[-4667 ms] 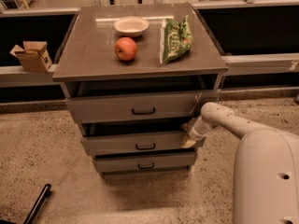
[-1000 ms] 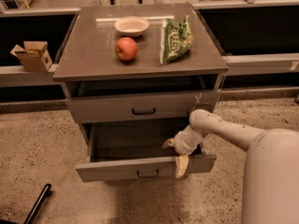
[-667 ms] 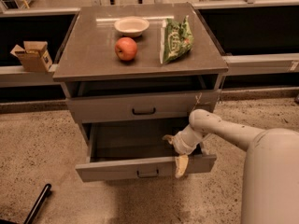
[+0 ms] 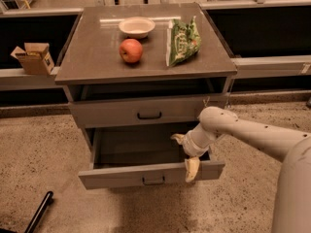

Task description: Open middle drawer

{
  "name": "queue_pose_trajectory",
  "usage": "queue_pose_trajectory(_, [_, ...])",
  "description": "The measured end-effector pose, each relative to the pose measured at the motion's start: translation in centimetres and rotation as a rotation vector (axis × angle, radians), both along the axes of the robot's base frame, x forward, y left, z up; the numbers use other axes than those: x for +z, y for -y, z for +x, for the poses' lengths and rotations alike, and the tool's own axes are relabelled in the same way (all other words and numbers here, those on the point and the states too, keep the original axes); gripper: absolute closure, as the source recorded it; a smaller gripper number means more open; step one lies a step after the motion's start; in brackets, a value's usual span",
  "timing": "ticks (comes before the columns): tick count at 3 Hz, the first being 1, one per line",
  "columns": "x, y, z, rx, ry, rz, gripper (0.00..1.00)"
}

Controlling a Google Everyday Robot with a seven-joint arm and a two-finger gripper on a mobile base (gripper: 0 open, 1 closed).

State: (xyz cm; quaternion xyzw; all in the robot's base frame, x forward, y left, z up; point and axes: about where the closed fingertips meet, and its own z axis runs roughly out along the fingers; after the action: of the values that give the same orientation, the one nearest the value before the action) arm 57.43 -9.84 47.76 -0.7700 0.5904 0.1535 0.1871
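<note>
The middle drawer (image 4: 121, 174) stands pulled well out of the cabinet (image 4: 68, 74), its inside dim. The gripper (image 4: 185, 154) sits at the drawer's right end with its jaws spread. One finger (image 4: 177, 138) is inside the drawer and the other hangs over the front, though contact with the front is hard to judge. Whatever lies below the drawer is hidden by it. The arm (image 4: 252, 135) is cut off at the right edge. On the surface (image 4: 92, 57) lie a bowl (image 4: 136, 26), an apple (image 4: 130, 50) and a green bag (image 4: 182, 41).
</note>
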Motion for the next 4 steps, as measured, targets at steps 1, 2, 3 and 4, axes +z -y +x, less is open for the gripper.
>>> queue_pose_trajectory(1, [1.1,-0.2,0.7,0.016,-0.023,-0.001,0.17])
queue_pose_trajectory(2, [1.4,0.2,4.3,-0.003,-0.017,0.0,0.4])
queue_pose_trajectory(3, [0.1,1.3,6.9,-0.032,-0.013,0.001,0.63])
queue_pose_trajectory(4, [-3.1,2.5,8.0,-0.075,-0.032,-0.015,0.82])
